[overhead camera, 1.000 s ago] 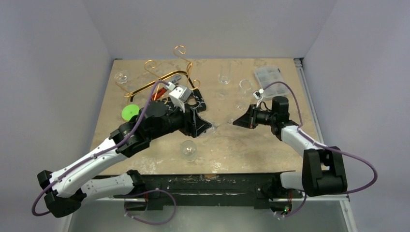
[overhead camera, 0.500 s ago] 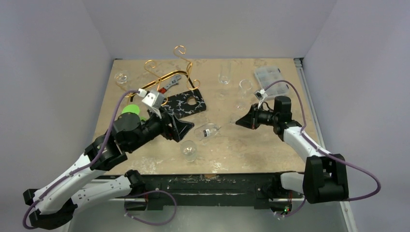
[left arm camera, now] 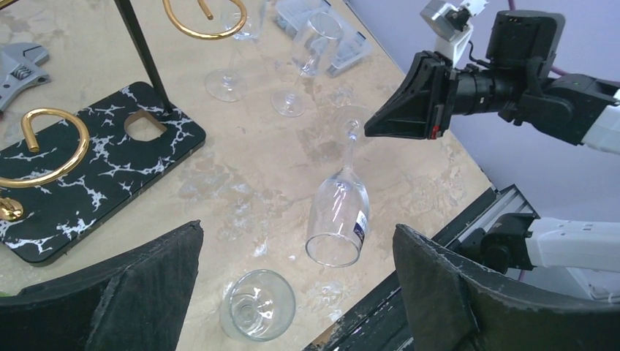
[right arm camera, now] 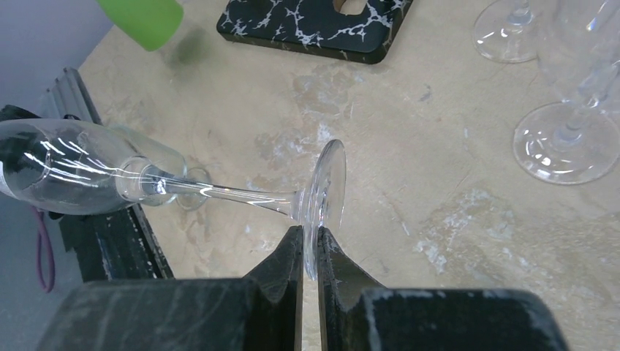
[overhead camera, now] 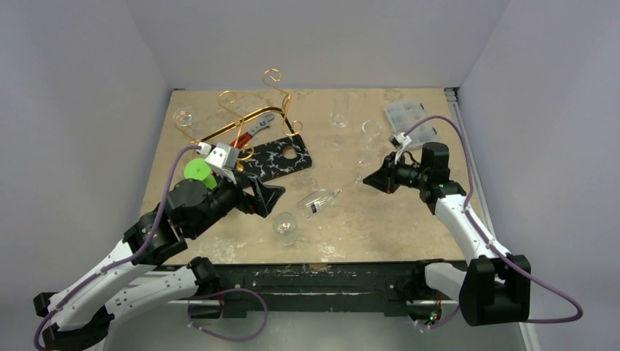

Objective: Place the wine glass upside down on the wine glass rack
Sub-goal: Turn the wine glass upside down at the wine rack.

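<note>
Having drawn back from the middle of the table (overhead camera: 409, 227) over the past second, the left gripper (overhead camera: 272, 199) is now hanging nearer its own side, its jaws spread wide and holding nothing. The right gripper (right arm camera: 308, 238) has shifted a little toward its side, taking the wine glass (left arm camera: 338, 212) with it. Its two fingers are pressing almost together, with the thin rim of the glass's foot (right arm camera: 325, 183) pinched between them. The glass is lying close to horizontal between the two grippers, its stem running back to the right gripper. Its bowl, which carries a small label, is reaching toward the left arm and the near edge of the table. Whether the bowl is touching the tabletop cannot be told. The glass is sitting in front of the black white-veined board (left arm camera: 95, 168) and just beyond a short glass (left arm camera: 257, 303) standing near the front edge. It is well apart from the wine glass rack (overhead camera: 252, 115), which is standing at the back left with its gold scroll loops rising above the board. Two stemmed glasses (left arm camera: 307, 51) are standing upright behind the held glass. A clear plastic box (overhead camera: 404, 113) is resting at the back right. A wrench (overhead camera: 252, 130) is lying by the rack, and a green disc (overhead camera: 196, 170) is showing beside the left arm.
</note>
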You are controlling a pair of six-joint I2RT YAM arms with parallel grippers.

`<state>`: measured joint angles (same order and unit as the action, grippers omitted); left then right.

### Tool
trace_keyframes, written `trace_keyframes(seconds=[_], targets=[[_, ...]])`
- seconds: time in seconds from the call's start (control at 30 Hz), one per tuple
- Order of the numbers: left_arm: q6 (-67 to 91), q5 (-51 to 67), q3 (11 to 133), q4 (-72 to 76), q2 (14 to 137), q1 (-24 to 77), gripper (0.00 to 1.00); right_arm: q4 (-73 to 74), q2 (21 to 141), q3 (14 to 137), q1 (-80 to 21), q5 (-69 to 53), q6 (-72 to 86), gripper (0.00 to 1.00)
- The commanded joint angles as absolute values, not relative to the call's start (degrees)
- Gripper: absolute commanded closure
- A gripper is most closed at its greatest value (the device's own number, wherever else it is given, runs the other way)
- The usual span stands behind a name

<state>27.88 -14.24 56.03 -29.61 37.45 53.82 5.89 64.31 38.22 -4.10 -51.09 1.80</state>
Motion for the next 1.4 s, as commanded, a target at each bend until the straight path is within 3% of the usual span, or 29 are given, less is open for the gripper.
trace_keyframes(seconds=[0.0,0.77,1.37], targets=[[27.06,-15.84,55.06,-26.52,36.90,53.97,0.00,10.73,62.79,43.16,-3.94,-49.79,-4.60,1.00],[29.08,-9.48,52.50,-23.70,35.79,49.94,0.00,50.34,69.31,67.79,-5.24,-40.98,-36.55,1.00],[29.73,-7.72,51.15,-22.06,33.80,48.28,0.00,59.07,70.18,83.70,-12.02,-31.70,-46.87,1.00]])
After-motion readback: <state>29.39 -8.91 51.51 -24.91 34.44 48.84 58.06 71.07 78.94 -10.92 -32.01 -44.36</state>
